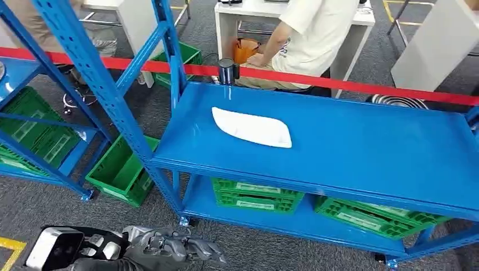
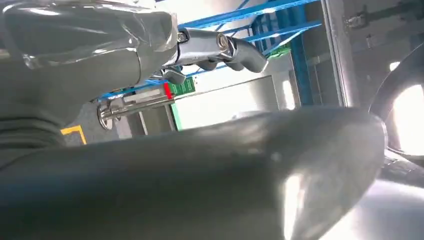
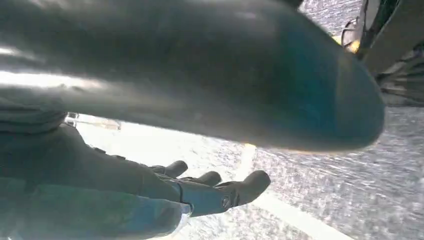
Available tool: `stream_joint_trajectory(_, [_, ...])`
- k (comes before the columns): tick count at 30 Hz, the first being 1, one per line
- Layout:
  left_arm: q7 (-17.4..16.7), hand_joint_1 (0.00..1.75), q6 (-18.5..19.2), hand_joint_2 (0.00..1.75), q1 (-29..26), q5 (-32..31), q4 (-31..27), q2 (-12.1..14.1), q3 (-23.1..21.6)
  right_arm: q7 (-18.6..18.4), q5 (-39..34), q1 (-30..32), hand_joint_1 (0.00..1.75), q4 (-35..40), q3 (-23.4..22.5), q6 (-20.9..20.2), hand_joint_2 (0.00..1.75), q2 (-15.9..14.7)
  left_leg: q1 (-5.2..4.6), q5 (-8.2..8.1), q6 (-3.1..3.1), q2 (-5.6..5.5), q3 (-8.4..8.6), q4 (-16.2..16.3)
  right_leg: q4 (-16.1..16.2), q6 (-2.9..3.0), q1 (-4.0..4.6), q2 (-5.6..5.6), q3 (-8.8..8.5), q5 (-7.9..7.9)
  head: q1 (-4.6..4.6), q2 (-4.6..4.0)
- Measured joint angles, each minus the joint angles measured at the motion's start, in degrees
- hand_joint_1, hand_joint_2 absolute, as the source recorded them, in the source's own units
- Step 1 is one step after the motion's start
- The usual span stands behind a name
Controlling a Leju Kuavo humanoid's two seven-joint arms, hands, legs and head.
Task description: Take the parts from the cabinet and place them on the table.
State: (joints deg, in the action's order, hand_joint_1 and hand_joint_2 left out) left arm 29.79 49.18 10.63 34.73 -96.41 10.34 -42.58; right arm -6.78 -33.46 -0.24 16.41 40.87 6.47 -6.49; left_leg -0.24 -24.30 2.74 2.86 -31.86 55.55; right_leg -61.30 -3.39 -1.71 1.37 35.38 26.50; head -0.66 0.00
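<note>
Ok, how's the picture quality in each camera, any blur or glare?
Head view: sharp, evenly lit, soft sheen on the blue metal shelf. Left wrist view: overexposed background, blurred dark foreground, left hand fairly crisp. Right wrist view: blurred foreground, washed-out floor, right hand clearer.

A red tape point(image 1: 316, 79) runs across behind the rack on a dark post point(image 1: 227, 71). Beyond it a person in a cream shirt point(image 1: 316, 34) sits at a white desk point(image 1: 248, 14), an orange bag point(image 1: 245, 49) beside. A green crate point(image 1: 121, 169) rests on the grey carpet point(image 1: 34, 209).
</note>
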Motion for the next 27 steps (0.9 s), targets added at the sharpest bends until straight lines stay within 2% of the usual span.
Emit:
stream_joint_trajectory(1, [0.0,0.0,0.0,0.0,0.0,0.0,0.0,0.0,0.1,0.0,0.0,-0.1,0.0,0.0,0.0,0.0,0.0,0.0,-0.38,-0.61,-0.57,0.49,-0.21,0.9,3.4,0.38,0.03,2.51,-1.46,-0.61,0.02,0.0])
stream_joint_trajectory(2, [-0.1,0.0,0.0,0.0,0.0,0.0,0.0,0.1,0.1,0.1,0.0,-0.2,0.0,0.0,0.0,0.0,0.0,0.2,-0.59,-1.41,-0.86,0.88,-0.52,1.5,3.2,0.94,0.15,1.75,-1.74,-0.74,-0.04,0.0])
stream_joint_trajectory(3, [-0.1,0.0,0.0,0.0,0.0,0.0,0.0,0.1,0.2,0.1,0.0,-0.2,0.0,0.0,0.0,0.0,0.0,0.1,-0.67,-1.55,-0.98,1.15,-0.39,1.6,3.0,1.62,0.21,0.89,-1.63,-0.74,-0.24,0.0])
stream_joint_trajectory(5, [-0.1,0.0,0.0,0.0,0.0,0.1,0.0,0.1,0.3,0.1,0.0,-0.1,0.0,0.0,0.0,0.0,0.0,0.1,-0.39,-1.53,-1.13,2.03,-0.17,1.7,3.0,2.09,0.42,-0.07,-1.48,-0.81,-0.15,0.0])
stream_joint_trajectory(6, [-0.1,0.0,0.0,0.0,0.0,0.1,0.0,0.1,0.4,0.1,0.0,0.0,0.0,0.0,0.0,0.0,0.0,0.2,-0.17,-1.82,-1.39,2.05,-0.23,1.9,3.1,2.49,-0.29,-0.58,-1.63,-1.03,-0.15,0.0])
stream_joint_trajectory(7, [-0.2,0.0,-0.2,0.0,0.0,0.1,0.0,0.1,0.5,0.1,-0.1,0.0,0.0,0.0,0.0,0.0,0.0,0.3,0.14,-2.92,-2.04,-0.14,-0.46,3.0,3.1,2.65,-0.39,-1.09,-1.64,-1.13,-0.22,0.0])
stream_joint_trajectory(8, [-0.5,0.0,-0.4,0.0,-0.1,0.1,0.0,0.1,0.7,0.1,-0.4,0.0,0.0,-0.1,0.0,0.0,0.0,0.2,0.37,-5.13,-2.44,-1.83,-1.77,6.1,3.1,2.83,-0.42,-1.46,-1.65,-1.11,-0.29,0.0])
stream_joint_trajectory(10, [-1.3,0.0,-0.3,0.0,-0.5,0.4,0.0,0.2,0.9,0.1,-1.3,0.1,0.0,-0.1,0.0,0.0,0.0,0.2,0.67,-9.65,-3.02,-2.51,-6.25,15.6,3.1,3.02,-0.37,-2.62,-1.52,-1.2,-0.26,0.0])
stream_joint_trajectory(11, [-1.5,0.0,-0.2,0.0,-0.8,0.6,0.0,0.1,0.9,0.3,-1.7,0.3,0.0,-0.2,0.0,0.0,0.0,0.2,0.75,-10.7,-3.09,-2.6,-8.09,19.3,3.1,3.02,-0.33,-3.17,-1.5,-1.2,-0.28,0.0])
stream_joint_trajectory(12, [-1.6,0.0,-0.1,0.0,-0.9,0.7,0.0,0.1,0.9,0.6,-2.0,0.6,0.0,-0.2,0.0,0.1,0.0,0.2,0.81,-10.34,-3.0,-2.62,-8.82,20.4,3.1,3.02,-0.29,-3.74,-1.56,-1.2,-0.28,0.0])
stream_joint_trajectory(13, [-1.6,0.0,0.0,0.0,-0.9,0.9,0.1,0.2,0.9,0.9,-2.3,0.8,0.0,-0.3,0.0,0.1,0.0,0.2,0.84,-8.59,-2.81,-2.64,-8.16,18.6,3.1,3.01,-0.26,-3.95,-1.66,-1.19,-0.26,0.0])
stream_joint_trajectory(15, [-1.7,0.0,0.2,0.0,-0.9,1.3,0.1,0.1,0.9,1.4,-2.6,1.1,0.0,-0.3,0.0,0.2,0.0,0.2,0.81,-3.17,-2.02,-2.99,-3.78,9.1,3.1,3.0,-0.2,-4.75,-1.93,-1.2,-0.28,0.0])
stream_joint_trajectory(16, [-1.7,0.0,0.4,0.0,-0.8,1.4,0.1,0.1,0.9,1.5,-2.6,1.2,0.0,-0.3,0.1,0.2,0.0,0.3,0.64,-0.76,-1.16,-3.88,-1.01,3.2,3.2,2.97,-0.25,-5.12,-1.99,-1.22,-0.26,0.0])
stream_joint_trajectory(17, [-1.7,0.0,0.3,0.0,-0.7,1.5,0.1,0.1,1.0,1.6,-2.6,1.2,0.0,-0.3,0.2,0.3,0.0,0.5,0.57,-1.74,-1.07,-4.0,-0.57,2.2,3.2,2.77,-0.06,-5.21,-1.91,-1.31,-0.15,0.0])
stream_joint_trajectory(18, [-1.6,0.0,0.3,0.0,-0.7,1.6,0.1,0.0,1.0,1.7,-2.6,1.2,0.0,-0.3,0.3,0.6,0.0,0.4,0.25,-1.52,-0.76,-3.81,-0.81,2.1,3.3,2.57,-0.2,-5.27,-1.71,-1.37,-0.28,0.0])
stream_joint_trajectory(20, [-1.4,0.0,-0.1,0.0,-0.7,1.6,0.1,-0.2,1.0,1.8,-2.6,1.4,0.0,-0.3,0.5,0.7,0.0,0.4,-0.06,-1.52,-0.44,-3.81,-0.93,2.1,3.7,1.68,-0.35,-5.3,-1.73,-1.52,-0.26,0.0])
stream_joint_trajectory(21, [-1.3,0.0,-0.2,0.0,-0.7,1.5,0.0,-0.5,1.0,1.8,-2.6,1.4,0.0,-0.3,0.6,0.8,0.0,0.4,-0.1,-0.95,0.13,-3.74,-0.47,1.1,4.3,1.19,-0.09,-5.32,-1.96,-1.73,-0.24,0.0])
stream_joint_trajectory(22, [-1.1,0.0,-0.4,0.0,-0.7,1.5,0.0,-0.7,1.0,1.8,-2.6,1.5,0.0,-0.3,0.8,0.9,0.0,0.3,0.56,0.05,0.11,-3.26,0.33,-0.5,3.2,1.36,-0.01,-4.37,-1.51,-1.43,-0.15,0.0])
stream_joint_trajectory(23, [-0.9,0.0,-0.5,0.0,-0.6,1.4,0.0,-0.9,1.0,1.9,-2.5,1.5,0.0,-0.3,1.0,1.0,0.0,0.1,0.36,0.29,0.55,-3.24,0.66,-1.3,1.1,1.77,0.34,-3.06,-0.35,-0.06,-0.07,0.0])
stream_joint_trajectory(25, [-0.3,0.0,-0.5,0.0,-0.8,1.2,0.1,-1.1,1.0,2.0,-2.5,1.3,0.0,-0.3,1.4,1.2,0.0,-0.3,0.16,0.36,0.76,-2.7,0.45,-1.2,-7.7,2.53,0.32,-2.28,4.05,3.77,-0.02,0.0])
stream_joint_trajectory(26, [-0.2,0.0,-0.5,0.0,-0.9,1.1,0.1,-1.2,1.0,2.0,-2.5,1.3,0.0,-0.3,1.5,1.3,0.0,-0.5,-0.04,0.34,0.76,-2.45,0.32,-1.2,-12.0,2.55,0.29,-2.16,6.17,5.21,-0.02,0.0])
stream_joint_trajectory(27, [0.0,0.0,-0.5,0.0,-0.9,1.1,0.1,-1.3,1.0,2.0,-2.5,1.4,0.0,-0.4,1.6,1.3,0.0,-0.7,-0.14,0.34,0.76,-2.3,0.21,-1.1,-14.0,2.18,0.3,-2.1,7.15,5.57,-0.04,0.0])
